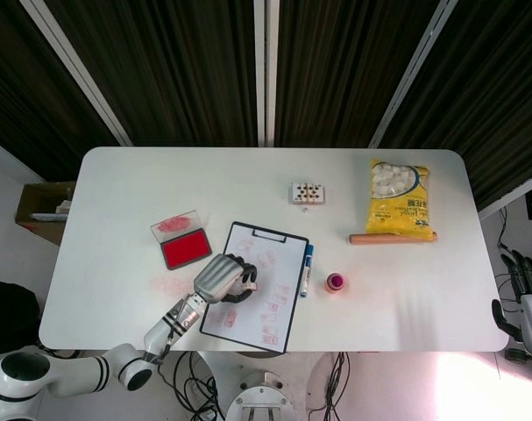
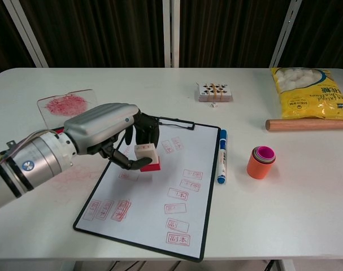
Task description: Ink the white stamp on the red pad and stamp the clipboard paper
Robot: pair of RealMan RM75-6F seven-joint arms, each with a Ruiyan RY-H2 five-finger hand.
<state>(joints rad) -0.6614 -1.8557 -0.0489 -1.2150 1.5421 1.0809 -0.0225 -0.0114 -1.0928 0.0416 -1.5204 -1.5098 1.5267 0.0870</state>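
Note:
My left hand (image 2: 112, 132) (image 1: 223, 279) grips the white stamp (image 2: 147, 155), whose red inked face points down just above the clipboard paper (image 2: 177, 186) (image 1: 270, 303). The stamp hovers over the paper's left-middle part, among several red imprints. The red ink pad (image 1: 186, 251) lies on the table left of the clipboard, its clear stained lid (image 2: 66, 104) (image 1: 174, 224) beside it; in the chest view my arm hides the pad. My right hand (image 1: 527, 303) hangs off the table's right edge, fingers apart, holding nothing.
A blue marker (image 2: 221, 156) lies along the clipboard's right side, with an orange cup stack (image 2: 261, 162) beyond it. A small card box (image 2: 214, 92), a yellow snack bag (image 2: 307, 92) and a wooden rolling pin (image 2: 307, 124) sit at the back right.

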